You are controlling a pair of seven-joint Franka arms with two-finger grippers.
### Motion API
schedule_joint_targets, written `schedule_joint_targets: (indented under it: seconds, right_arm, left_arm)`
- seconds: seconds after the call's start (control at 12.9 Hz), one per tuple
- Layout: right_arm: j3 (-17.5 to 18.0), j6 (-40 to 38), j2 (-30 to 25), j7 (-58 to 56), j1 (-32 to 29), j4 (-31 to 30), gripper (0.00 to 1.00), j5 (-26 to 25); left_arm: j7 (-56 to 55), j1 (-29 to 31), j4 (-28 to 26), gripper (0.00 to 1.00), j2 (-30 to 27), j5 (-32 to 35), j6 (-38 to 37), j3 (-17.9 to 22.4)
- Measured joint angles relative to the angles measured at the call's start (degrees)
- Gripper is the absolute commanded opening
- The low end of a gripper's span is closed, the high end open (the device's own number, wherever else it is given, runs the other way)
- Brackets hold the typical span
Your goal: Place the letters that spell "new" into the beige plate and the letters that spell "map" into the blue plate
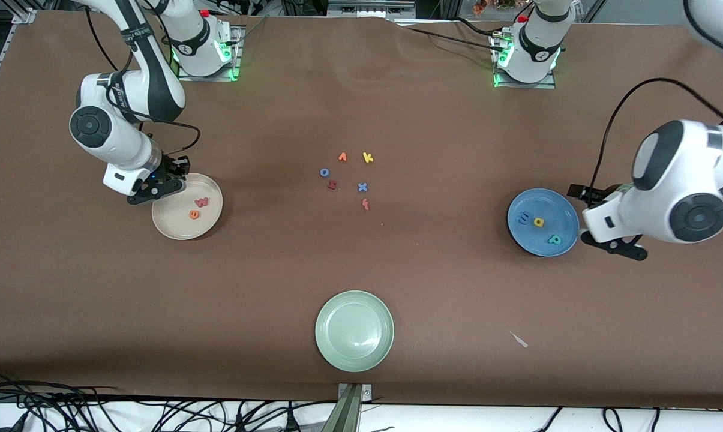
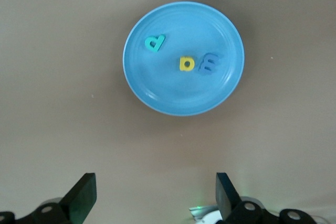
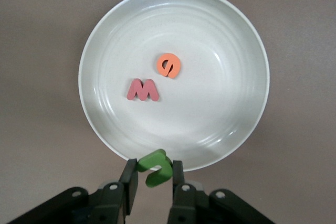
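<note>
The beige plate [image 1: 175, 233] [image 3: 220, 108] lies toward the right arm's end, holding the orange e [image 1: 194, 214] [image 3: 169, 66] and the salmon-red w [image 1: 201, 202] [image 3: 143, 89]. My right gripper [image 1: 168, 180] [image 3: 154, 177] hangs over that plate's rim, shut on the green n [image 3: 156, 167]. At the left arm's end, the blue plate [image 1: 562, 207] [image 2: 157, 87] holds the blue m [image 1: 524, 217] [image 2: 208, 64], yellow a [image 1: 539, 222] [image 2: 186, 63] and teal p [image 1: 554, 240] [image 2: 155, 42]. My left gripper [image 1: 583, 216] [image 2: 155, 192] is open and empty beside the blue plate.
A pale green plate [image 1: 354, 330] sits nearest the front camera. Mid-table lie an orange v [image 1: 342, 157], yellow k [image 1: 368, 158], blue o [image 1: 324, 173], a red letter [image 1: 332, 185], blue x [image 1: 362, 187] and red f [image 1: 365, 204]. A small white scrap [image 1: 519, 339] lies near the green plate.
</note>
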Motion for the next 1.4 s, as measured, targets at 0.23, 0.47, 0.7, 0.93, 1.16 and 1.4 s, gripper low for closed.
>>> schedule_joint_targets:
  seconds: [0.23, 0.47, 0.7, 0.93, 1.16, 1.4]
  right_arm:
    - [0.0, 0.0, -0.01, -0.01, 0.0, -0.04, 0.63, 0.0]
    - [0.0, 0.0, -0.23, 0.0, 0.0, 0.15, 0.64, 0.0]
    - [0.03, -3.63, -1.72, -0.01, 0.01, 3.89, 1.0, 0.0]
    - [-0.25, -8.24, -2.95, -0.02, -0.05, 10.85, 1.0, 0.0]
    - [-0.62, -14.61, -3.29, 0.09, -0.23, 17.28, 1.0, 0.02]
    - [-0.59, -27.1, -3.96, 3.75, -0.24, 27.24, 1.0, 0.11]
  left_arm:
    - [-1.96, 3.16, -0.04, 1.0, -4.38, -3.65, -0.76, 0.01]
    - [-5.23, 3.33, -0.12, 1.0, -6.2, -4.43, -0.78, 0.0]
    - [-5.81, -2.92, -0.11, 1.0, -9.48, -11.44, -0.71, 9.5]
    - [-5.78, -9.62, -0.22, 1.0, -13.93, -15.38, -0.72, 19.54]
    - [-5.78, -12.4, -0.33, 1.0, -18.33, -15.48, 2.06, 23.34]
    - [-5.78, -15.07, -0.46, 1.0, -22.59, -15.49, 3.28, 24.92]
